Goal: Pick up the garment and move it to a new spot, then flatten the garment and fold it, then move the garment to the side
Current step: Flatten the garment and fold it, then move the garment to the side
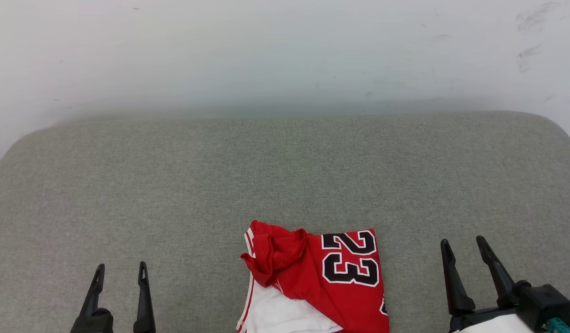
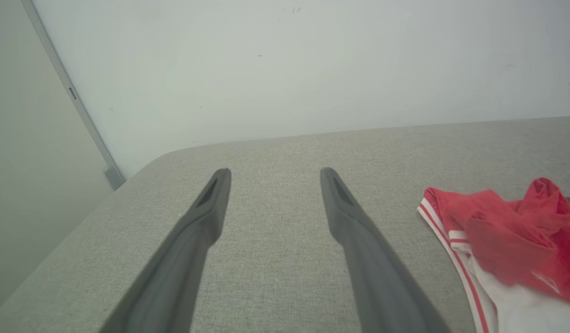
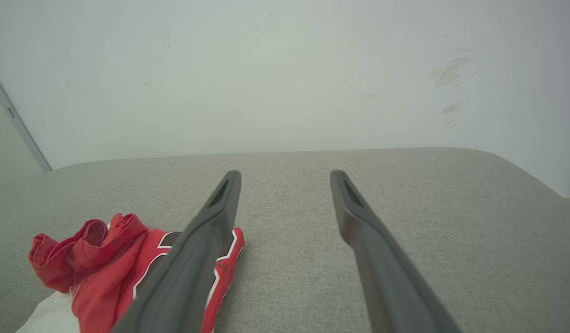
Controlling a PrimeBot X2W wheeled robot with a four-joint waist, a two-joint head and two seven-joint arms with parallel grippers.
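Red garment point(image 1: 321, 277) lies crumpled at the near edge of the grey table point(image 1: 285, 175), between the left tool point(image 1: 121, 265) and right tool point(image 1: 462, 240) — both spread open, holding nothing. Seemingly all is left: lifting, flattening, folding, moving aside. Beyond, the table runs to a pale wall point(image 1: 285, 46).

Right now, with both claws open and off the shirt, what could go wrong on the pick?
1. The garment is bunched, with a raised red lump on its left side; a left claw pinch there may grab several layers and resist flattening.
2. Its near part runs off the head view's bottom edge, so a grasp there would be blind.
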